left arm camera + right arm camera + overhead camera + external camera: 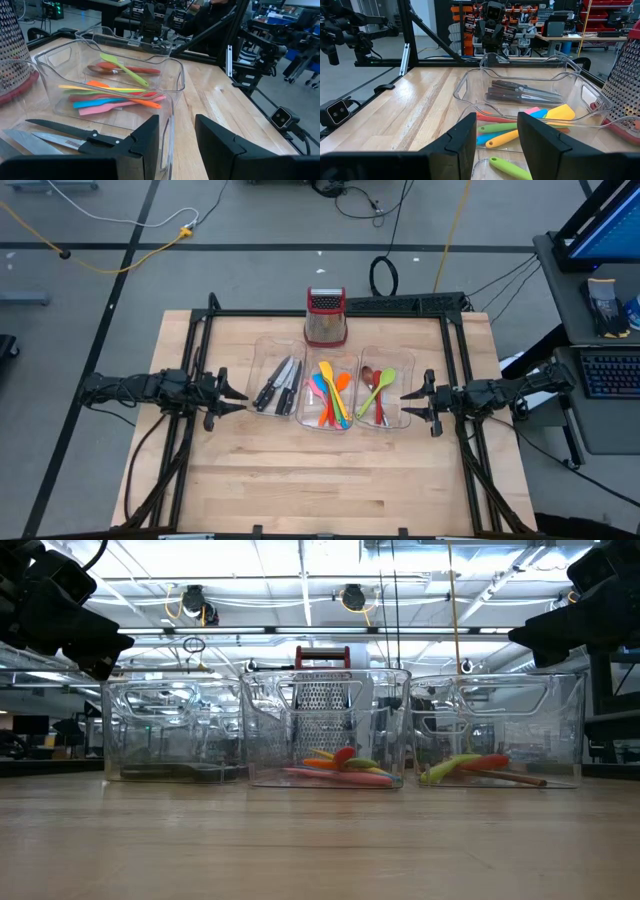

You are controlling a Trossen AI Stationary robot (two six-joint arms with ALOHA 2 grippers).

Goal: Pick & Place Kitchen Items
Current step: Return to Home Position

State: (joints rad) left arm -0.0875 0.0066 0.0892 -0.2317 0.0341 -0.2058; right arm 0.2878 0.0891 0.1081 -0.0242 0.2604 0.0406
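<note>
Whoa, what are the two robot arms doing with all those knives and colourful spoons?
Neither arm holds anything. The left gripper and right gripper hang open at opposite sides of the table, facing a row of three clear bins. Black-handled knives lie in the bin nearest the left gripper, colourful spatulas in the middle bin, and red, brown and green spoons in the bin by the right gripper. A box grater stands behind them. The sorting looks done.

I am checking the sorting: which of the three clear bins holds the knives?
The left bin, beside the left gripper; the middle bin and right bin hold spoons and spatulas.
</note>
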